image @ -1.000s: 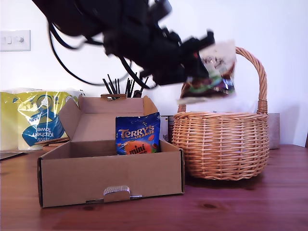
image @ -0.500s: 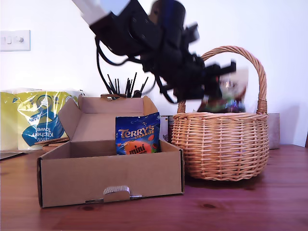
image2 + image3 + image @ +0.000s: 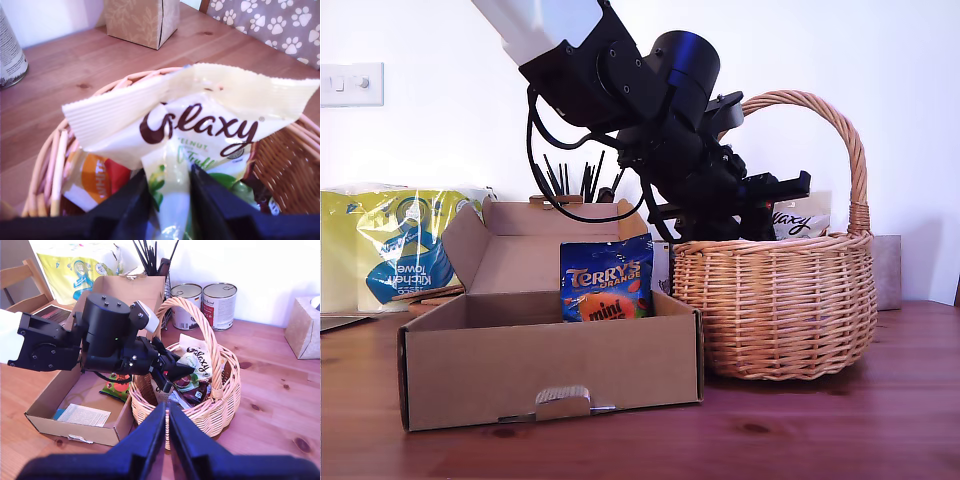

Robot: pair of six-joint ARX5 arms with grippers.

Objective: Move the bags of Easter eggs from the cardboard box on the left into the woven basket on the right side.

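Cream Galaxy bag (image 3: 200,125) sits pinched between my first gripper's (image 3: 170,197) jaws, lowered into the woven basket (image 3: 775,300) at the exterior view's right, its lower half hidden. Blue Terry's bag (image 3: 607,278) stands in the cardboard box (image 3: 550,370), lower left. My second gripper (image 3: 167,427) hovers with jaws together, holding nothing.

1. Galaxy bag (image 3: 803,221): in the exterior view only its top shows above the woven basket (image 3: 770,305) rim; the rest is hidden.
2. Terry's bag (image 3: 607,279): lower part hidden behind the cardboard box (image 3: 550,370) front wall.
3. Orange-and-white pouch (image 3: 95,182): mostly covered by the Galaxy bag; its brand cannot be read.
4. Kitchen towel pack (image 3: 390,255): cut off by the exterior view's left edge.
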